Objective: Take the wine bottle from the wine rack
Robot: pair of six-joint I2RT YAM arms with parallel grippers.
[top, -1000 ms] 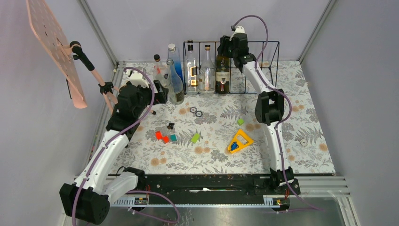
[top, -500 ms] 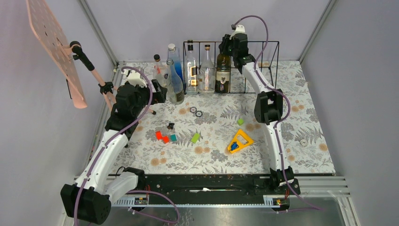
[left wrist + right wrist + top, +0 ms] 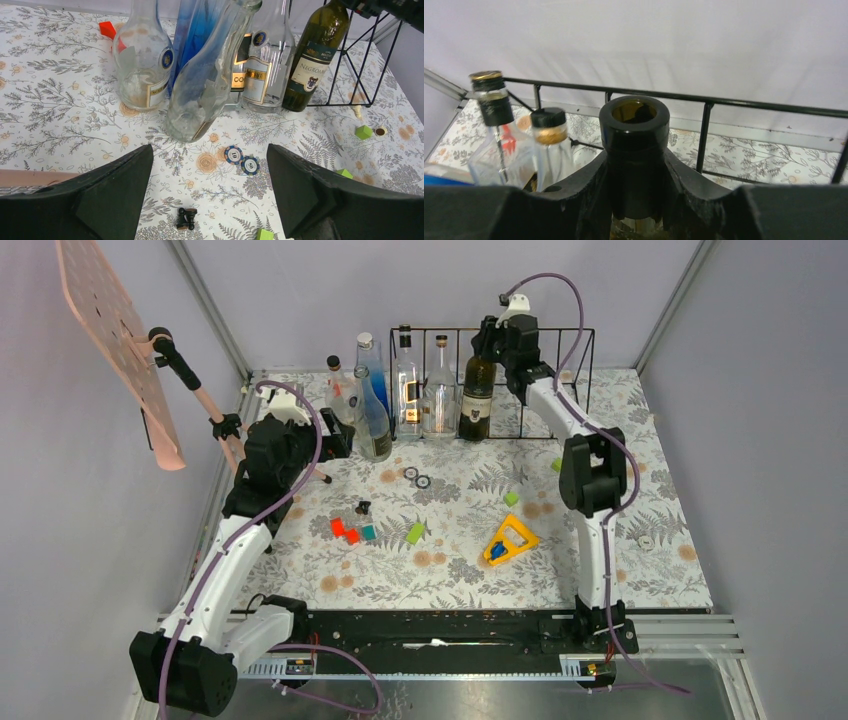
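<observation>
The dark green wine bottle (image 3: 477,392) stands in the black wire wine rack (image 3: 577,360) at the back of the table, its top leaning slightly right. My right gripper (image 3: 497,340) is shut on its neck just under the open mouth. In the right wrist view both fingers press the black neck (image 3: 635,135), with the rack's top bar (image 3: 734,103) behind. The left gripper (image 3: 335,445) hovers open and holds nothing, left of the rack by loose clear bottles. Its view shows the wine bottle (image 3: 315,55) at upper right.
Two clear bottles (image 3: 422,390) share the rack. A blue bottle (image 3: 371,375) and clear bottles (image 3: 372,425) stand just left of it. Poker chips (image 3: 417,477), small coloured blocks (image 3: 350,531) and a yellow triangle (image 3: 510,538) lie mid-table. A pink pegboard (image 3: 110,340) hangs at the left.
The right gripper has shut on the wine bottle's neck and shifted right, tipping the bottle's top that way. The left arm has barely moved.
</observation>
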